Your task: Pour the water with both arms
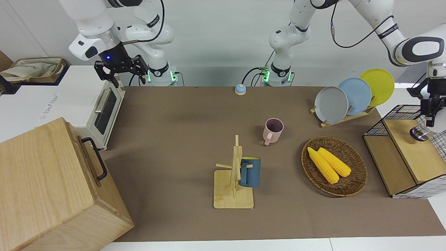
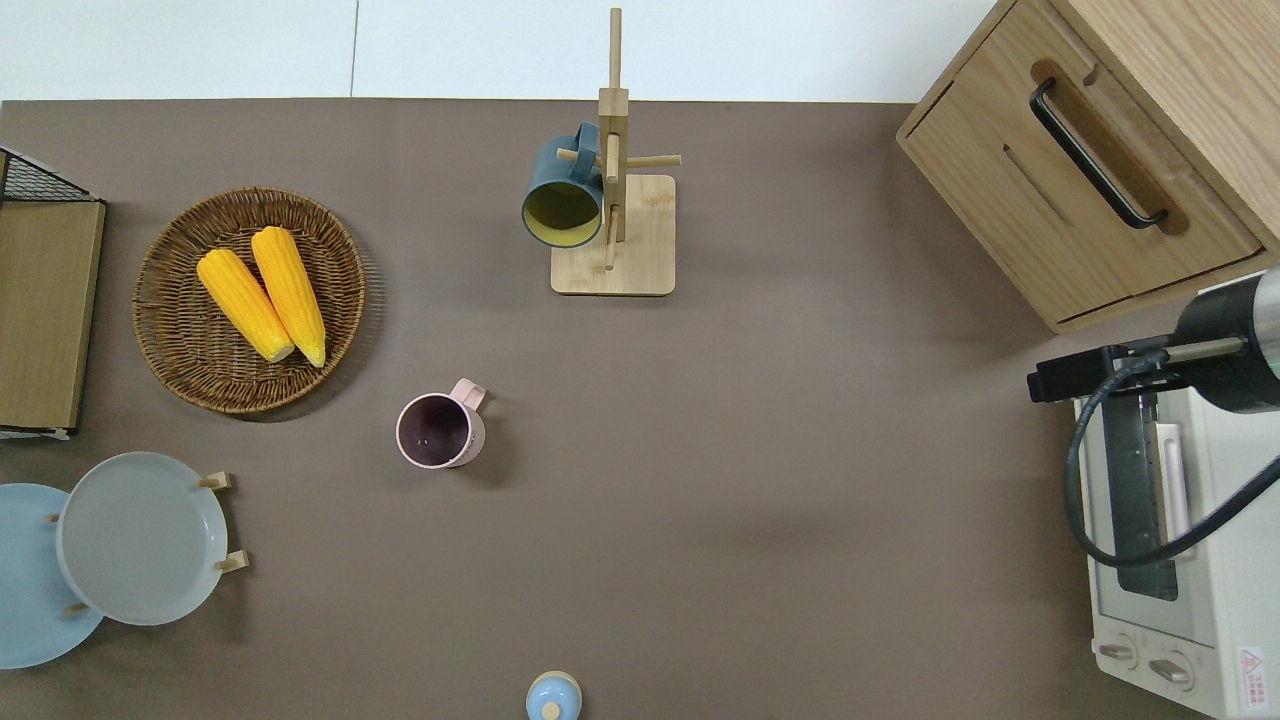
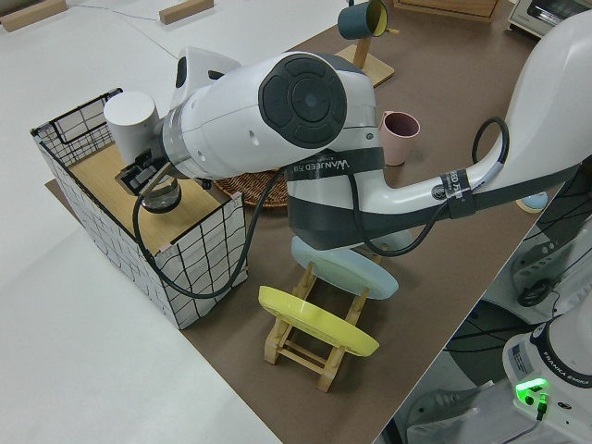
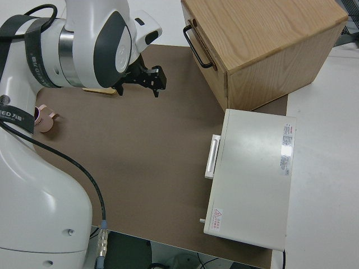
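At the left arm's end of the table my left gripper [image 1: 431, 116] hangs over the top board of a wire-sided wooden shelf [image 1: 400, 157]. A tall white cylinder with a shiny base sits between its fingers and appears held. The left side view shows the same cylinder in the gripper [image 3: 143, 180], mostly in plain view. A pink cup [image 2: 438, 430] stands upright mid-table. A dark blue mug [image 2: 562, 195] hangs on a wooden mug rack [image 2: 640, 270]. My right arm is parked, its gripper [image 1: 120, 71] open.
A wicker basket [image 1: 359, 181] holds two corn cobs. Three plates stand in a rack [image 1: 331, 104] nearer to the robots. A white toaster oven [image 1: 87, 104] and a wooden cabinet [image 1: 45, 188] fill the right arm's end. A small blue bell [image 1: 240, 89] sits by the arm bases.
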Controlling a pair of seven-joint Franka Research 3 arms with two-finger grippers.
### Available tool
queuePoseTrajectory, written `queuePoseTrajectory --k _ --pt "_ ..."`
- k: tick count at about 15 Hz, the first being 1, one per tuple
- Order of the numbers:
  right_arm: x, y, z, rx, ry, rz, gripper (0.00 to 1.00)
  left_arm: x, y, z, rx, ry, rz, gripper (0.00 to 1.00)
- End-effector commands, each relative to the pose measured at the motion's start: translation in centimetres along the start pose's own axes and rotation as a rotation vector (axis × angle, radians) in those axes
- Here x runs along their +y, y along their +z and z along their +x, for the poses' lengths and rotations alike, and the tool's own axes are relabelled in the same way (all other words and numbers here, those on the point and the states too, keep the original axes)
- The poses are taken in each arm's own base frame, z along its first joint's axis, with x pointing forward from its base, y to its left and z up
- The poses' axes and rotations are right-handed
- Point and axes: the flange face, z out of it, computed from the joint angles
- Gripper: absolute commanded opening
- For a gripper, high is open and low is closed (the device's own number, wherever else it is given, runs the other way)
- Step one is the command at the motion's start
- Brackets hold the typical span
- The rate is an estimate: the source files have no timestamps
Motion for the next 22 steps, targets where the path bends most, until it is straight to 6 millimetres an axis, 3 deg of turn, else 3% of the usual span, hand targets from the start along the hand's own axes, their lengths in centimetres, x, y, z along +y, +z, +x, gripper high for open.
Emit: queuePoseTrajectory --k 1,3,10,14,15,16,17,18,22 --pt "0.1 -0.3 -0.4 0.010 -0.016 0.017 0.992 -0.5 0.9 1.7 0.037 0.013 0.006 0.04" --pt "0.1 -0.3 -0.4 0.010 -0.016 0.017 0.992 -0.5 1.9 1.3 0.026 0.016 0.004 0.04" --pt "0.1 -0.3 -0.4 0.010 -0.016 0.017 0.992 -0.8 2.5 1.0 0.016 0.048 0.018 0.09" --pt "0.1 -0.3 -0.4 0.010 -0.016 0.017 0.992 -0.2 3.9 0.7 0.015 0.063 0.035 0.16" --pt "0.1 -0.3 -0.4 0.010 -0.016 0.017 0.992 -0.3 4.0 0.7 0.015 0.061 0.036 0.22" --pt "0.1 -0.3 -0.4 0.010 -0.016 0.017 0.992 -0.3 4.1 0.6 0.014 0.061 0.036 0.35" --pt "0.1 -0.3 -0.4 0.010 -0.016 0.017 0.992 -0.2 4.1 0.6 0.014 0.060 0.035 0.80" --pt "0.1 -0.3 -0.4 0.010 -0.016 0.017 0.992 -0.3 4.1 0.6 0.014 0.062 0.037 1.00" --pt "0.1 -0.3 -0.4 0.010 -0.016 0.017 0.992 0.2 4.2 0.9 0.013 0.058 0.031 1.00"
